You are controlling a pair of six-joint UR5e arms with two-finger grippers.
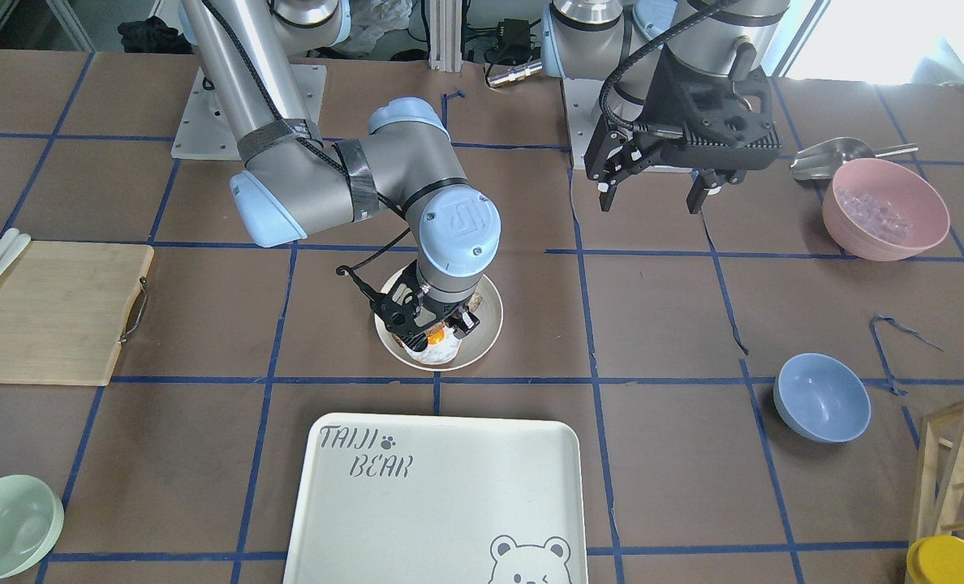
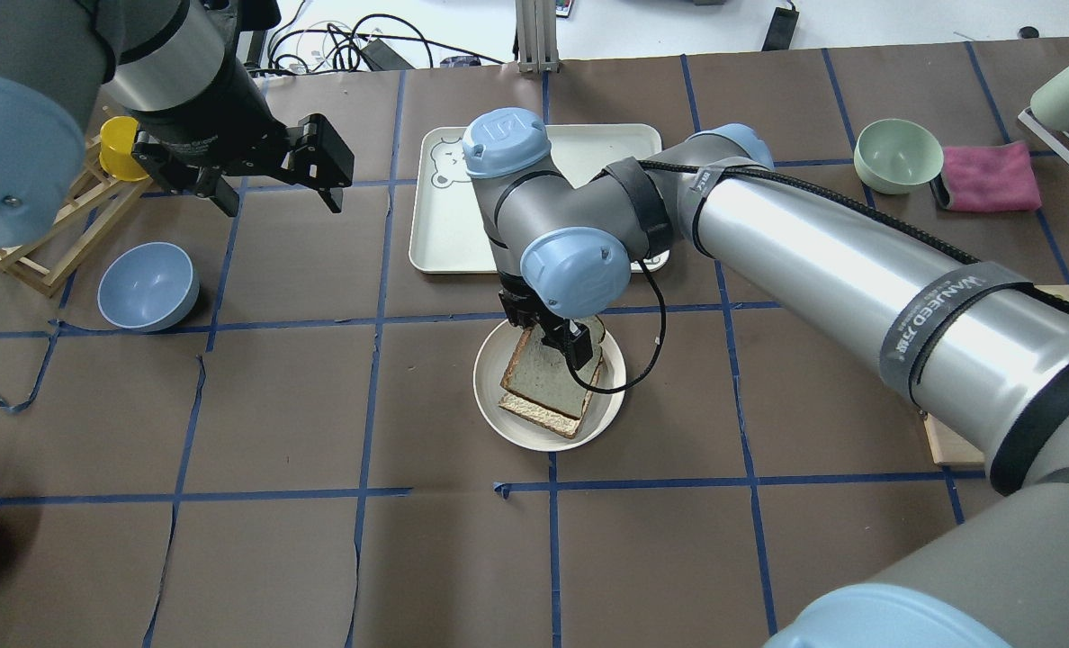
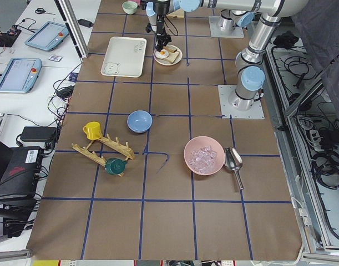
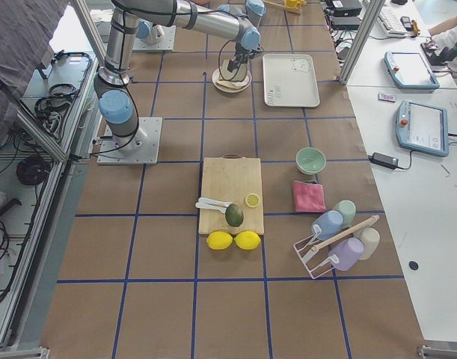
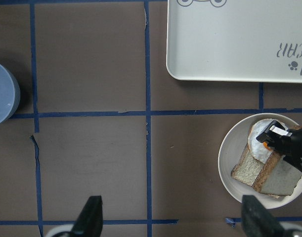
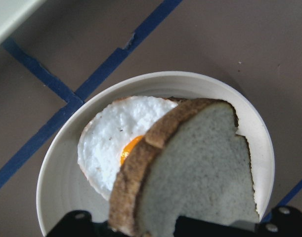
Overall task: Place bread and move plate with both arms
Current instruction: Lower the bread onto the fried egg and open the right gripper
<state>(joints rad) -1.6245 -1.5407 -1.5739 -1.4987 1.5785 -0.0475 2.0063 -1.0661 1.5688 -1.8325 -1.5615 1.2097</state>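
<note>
The cream plate sits at mid-table and also shows in the front view. On it lies a browner slice with a fried egg. My right gripper is shut on the pale bread. It holds the bread tilted over the egg, low above the plate. The bread also shows in the overhead view and the left wrist view. My left gripper is open and empty. It hovers high, apart from the plate, toward my left side.
The white bear tray lies just beyond the plate. A blue bowl and a wooden rack are on my left. A pink bowl of ice, a cutting board and a green bowl stand farther out.
</note>
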